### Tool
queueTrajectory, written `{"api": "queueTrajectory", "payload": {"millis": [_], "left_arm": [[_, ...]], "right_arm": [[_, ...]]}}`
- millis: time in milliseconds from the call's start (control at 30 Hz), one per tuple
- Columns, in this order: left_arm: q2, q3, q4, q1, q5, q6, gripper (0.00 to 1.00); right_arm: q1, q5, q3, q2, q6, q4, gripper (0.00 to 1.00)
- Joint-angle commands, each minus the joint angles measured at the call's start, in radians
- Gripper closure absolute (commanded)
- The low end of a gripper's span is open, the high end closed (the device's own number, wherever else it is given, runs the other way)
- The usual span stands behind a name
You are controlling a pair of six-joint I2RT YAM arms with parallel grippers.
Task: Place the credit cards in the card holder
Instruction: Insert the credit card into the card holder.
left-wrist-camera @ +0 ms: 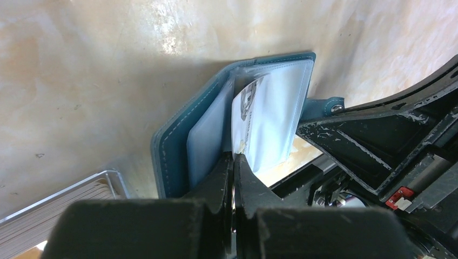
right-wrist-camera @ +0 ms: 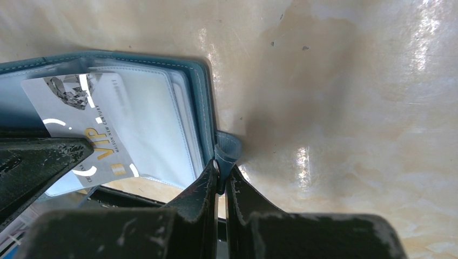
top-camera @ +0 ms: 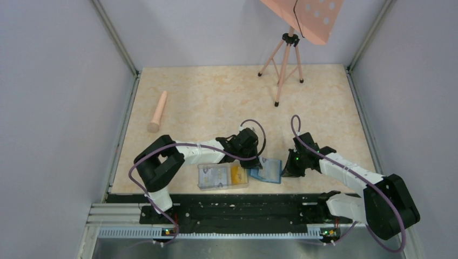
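Wallet (right-wrist-camera: 201, 86) held open: right claw (right-wrist-camera: 221, 174) clenched on snap tab (right-wrist-camera: 227, 147) at three o'clock, steadying it; left claw (left-wrist-camera: 233, 157) grips pale card (left-wrist-camera: 265, 123), seemingly entering pocket.

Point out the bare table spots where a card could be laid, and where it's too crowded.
Free: the stretch between the pink cylinder and the tripod, and the right side beyond the right arm. Crowded: near centre, where clear box, card holder, left gripper and right gripper bunch.

left arm (top-camera: 202, 152): stretched low, toward centre | left gripper (left-wrist-camera: 233, 157): jaws pinched on a card (left-wrist-camera: 253, 121) | right arm (top-camera: 345, 171): low, reaching left | right gripper (right-wrist-camera: 221, 175): clamped on a snap tab (right-wrist-camera: 227, 147)
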Motion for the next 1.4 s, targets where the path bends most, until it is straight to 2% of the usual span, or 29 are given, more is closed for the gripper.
{"api": "queueTrajectory", "payload": {"millis": [0,300,500,767,800,833,933,1067,1167,1367], "left_arm": [[0.058,0.024,-0.098,-0.019,-0.038,0.010,1.00],[0.084,0.083,-0.229,-0.033,-0.071,0.048,0.99],[0.091,0.157,-0.353,-0.040,-0.139,0.096,0.68],[0.136,0.210,-0.399,-0.044,-0.138,0.133,0.50],[0.143,0.225,-0.414,-0.049,-0.140,0.138,0.41],[0.153,0.242,-0.430,-0.055,-0.139,0.144,0.39],[0.179,0.292,-0.479,-0.066,-0.184,0.158,0.39],[0.194,0.305,-0.454,-0.072,-0.155,0.157,0.47],[0.203,0.302,-0.407,-0.072,-0.074,0.155,0.52],[0.187,0.272,-0.279,-0.075,0.030,0.124,0.52]], "right_arm": [[-0.006,-0.019,-0.020,0.003,-0.010,0.039,1.00],[-0.006,-0.020,-0.020,0.001,-0.010,0.039,1.00],[-0.007,-0.023,-0.020,0.000,-0.009,0.039,1.00],[-0.006,-0.025,-0.022,0.001,-0.010,0.039,1.00],[-0.007,-0.026,-0.023,0.001,-0.009,0.039,1.00],[-0.006,-0.026,-0.023,0.001,-0.010,0.039,1.00],[-0.006,-0.029,-0.023,0.002,-0.010,0.045,1.00],[-0.006,-0.031,-0.024,0.004,-0.010,0.046,1.00],[-0.006,-0.032,-0.025,0.006,-0.011,0.048,1.00],[-0.006,-0.041,-0.026,0.005,-0.014,0.055,1.00]]}}
